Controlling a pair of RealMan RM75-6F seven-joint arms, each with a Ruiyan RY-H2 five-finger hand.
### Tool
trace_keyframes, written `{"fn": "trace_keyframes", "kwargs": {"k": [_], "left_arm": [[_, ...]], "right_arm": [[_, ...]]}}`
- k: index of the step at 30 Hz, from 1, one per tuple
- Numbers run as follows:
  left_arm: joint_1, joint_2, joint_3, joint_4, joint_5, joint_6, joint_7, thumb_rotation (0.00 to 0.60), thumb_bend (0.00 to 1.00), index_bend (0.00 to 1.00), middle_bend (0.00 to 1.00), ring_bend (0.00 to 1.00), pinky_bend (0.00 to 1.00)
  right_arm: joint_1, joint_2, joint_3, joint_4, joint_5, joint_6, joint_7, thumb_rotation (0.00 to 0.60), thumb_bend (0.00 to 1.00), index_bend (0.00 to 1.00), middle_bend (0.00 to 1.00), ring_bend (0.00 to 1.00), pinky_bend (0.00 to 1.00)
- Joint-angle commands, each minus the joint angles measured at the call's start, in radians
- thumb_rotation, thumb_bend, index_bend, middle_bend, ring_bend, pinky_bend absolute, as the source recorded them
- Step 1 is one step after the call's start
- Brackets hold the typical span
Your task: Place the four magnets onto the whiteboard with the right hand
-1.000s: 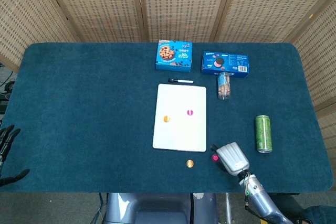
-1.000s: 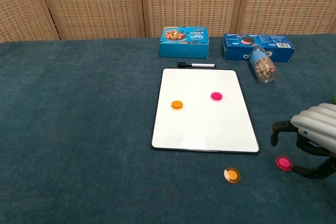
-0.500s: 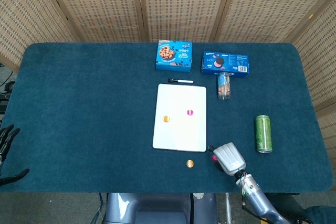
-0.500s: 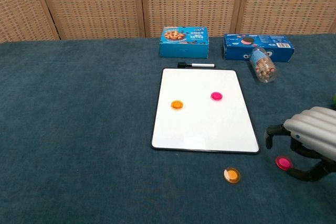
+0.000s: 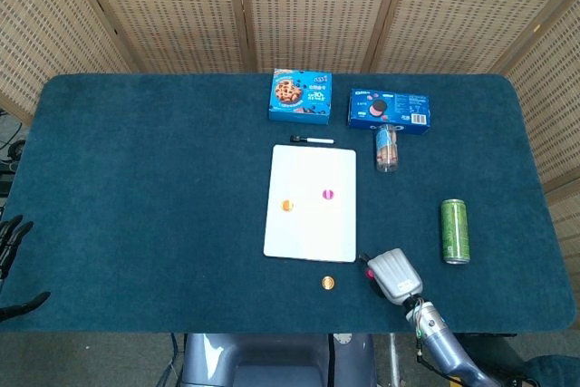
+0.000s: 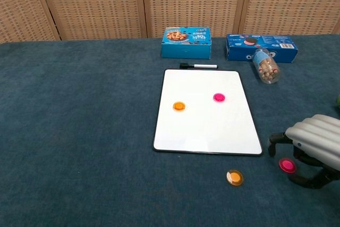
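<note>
While two magnets sit on the whiteboard (image 6: 207, 111), right hand (image 6: 311, 150) (fingers apart, empty) straddling pink magnet (image 6: 287, 165).

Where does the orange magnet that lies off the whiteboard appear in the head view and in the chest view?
Head view: orange magnet, on the cloth below the whiteboard.
Chest view: same magnet, below the board's lower right part.
Shared landmark: the pink magnet under the right hand, further right.
</note>
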Motion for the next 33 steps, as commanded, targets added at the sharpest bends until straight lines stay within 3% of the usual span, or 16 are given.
{"fn": "trace_keyframes", "kwargs": {"k": [1, 8, 13, 17, 33], "left_arm": [[0.0, 0.0, 0.0, 0.0, 0.0, -0.001, 0.0, 0.6, 0.0, 0.0, 0.0, 0.0, 0.0], [-0.001, 0.0, 0.0, 0.0, -0.002, -0.002, -0.002, 0.6, 0.0, 0.0, 0.0, 0.0, 0.0], [-0.001, 0.0, 0.001, 0.0, 0.0, -0.004, 0.0, 0.6, 0.0, 0.0, 0.0, 0.0, 0.0], [0.0, 0.001, 0.001, -0.001, 0.0, -0.002, 0.001, 0.6, 0.0, 0.0, 0.0, 0.0, 0.0], [0.0, 0.001, 0.003, 0.0, 0.003, -0.001, -0.002, 0.6, 0.0, 0.0, 0.0, 0.0, 0.0]], "right_arm": [[-0.002, -0.004, 0.002, 0.008, 0.0, -0.004, 0.002, 0.6, 0.34, 0.37, 0.95, 0.94, 1.0], [-0.006, -0.004, 0.008, 0.02, 0.004, -0.015, 0.009, 0.6, 0.34, 0.38, 0.95, 0.94, 1.0], [-0.01, -0.006, 0.01, 0.025, -0.003, -0.015, 0.02, 0.6, 0.34, 0.51, 0.95, 0.94, 1.0], [-0.012, -0.009, 0.012, 0.03, -0.01, -0.013, 0.027, 0.6, 0.34, 0.55, 0.95, 0.94, 1.0], [-0.023, -0.006, 0.018, 0.036, -0.03, -0.002, 0.061, 0.6, 0.34, 0.59, 0.95, 0.94, 1.0]]}}
